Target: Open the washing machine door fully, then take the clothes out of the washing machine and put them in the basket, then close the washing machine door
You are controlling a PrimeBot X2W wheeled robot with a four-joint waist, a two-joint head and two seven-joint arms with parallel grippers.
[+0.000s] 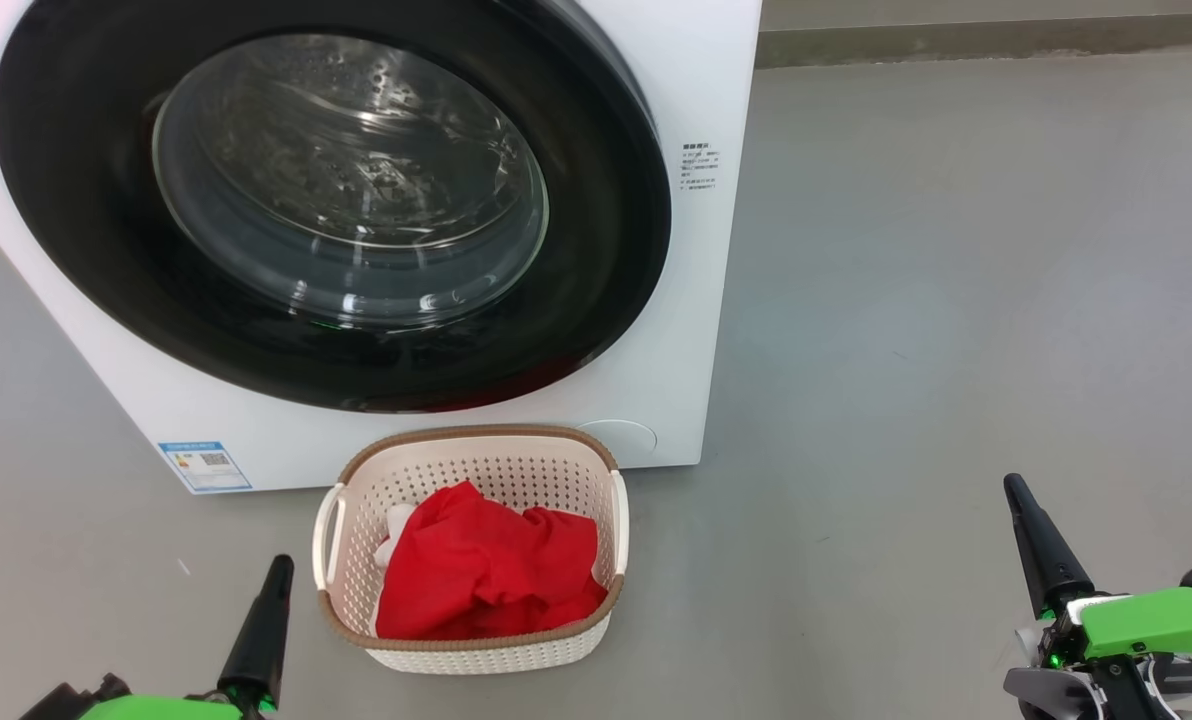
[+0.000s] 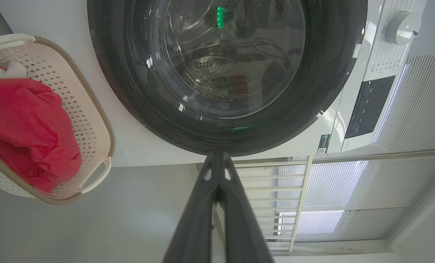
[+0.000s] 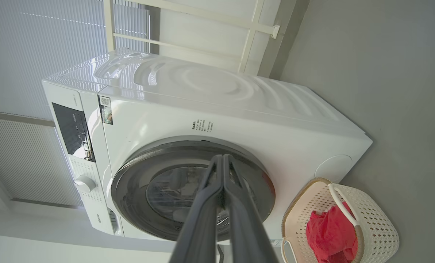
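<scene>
The white washing machine [image 1: 696, 300] stands on the floor with its round black washing machine door [image 1: 596, 250] flat against the front, and the steel drum shows through the glass. Just in front sits the cream basket [image 1: 476, 445] holding the red clothes [image 1: 486, 575] and a bit of white cloth. My left gripper [image 1: 280, 566] is shut, low at the basket's left. My right gripper [image 1: 1012, 486] is shut, far to the basket's right. The left wrist view has the door [image 2: 130, 91], the basket [image 2: 97, 120] and the clothes [image 2: 27, 124]; the right wrist view has the machine [image 3: 239, 109], the door [image 3: 130, 182] and the basket [image 3: 378, 226].
Grey floor [image 1: 956, 300] spreads open to the right of the machine. A blue label [image 1: 204, 466] marks its lower left corner. The control panel [image 3: 73, 131] and dial [image 3: 84, 183] sit on the machine's upper front. Window blinds [image 3: 38, 44] stand behind it.
</scene>
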